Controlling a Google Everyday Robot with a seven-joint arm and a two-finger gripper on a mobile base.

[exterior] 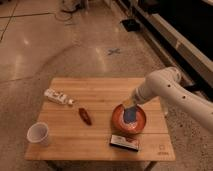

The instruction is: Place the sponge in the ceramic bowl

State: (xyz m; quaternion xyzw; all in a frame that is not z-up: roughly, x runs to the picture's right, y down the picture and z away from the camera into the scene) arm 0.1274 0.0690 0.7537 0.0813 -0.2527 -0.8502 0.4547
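Note:
The orange-red ceramic bowl [115, 121] sits on the right half of the wooden table [100, 87]. My white arm comes in from the right, and my gripper [129, 106] hangs over the bowl's middle. It is opening above the light-blue sponge [131, 115]. The sponge is below the fingers, inside the bowl's outline. Whether it touches the bowl I cannot tell.
A white cup [39, 134] stands at the table's front left. A white-and-red packet [124, 142] lies just in front of the bowl. A dark red oblong item [85, 116] lies mid-table, and a white bottle-like item [57, 97] lies at the left rear.

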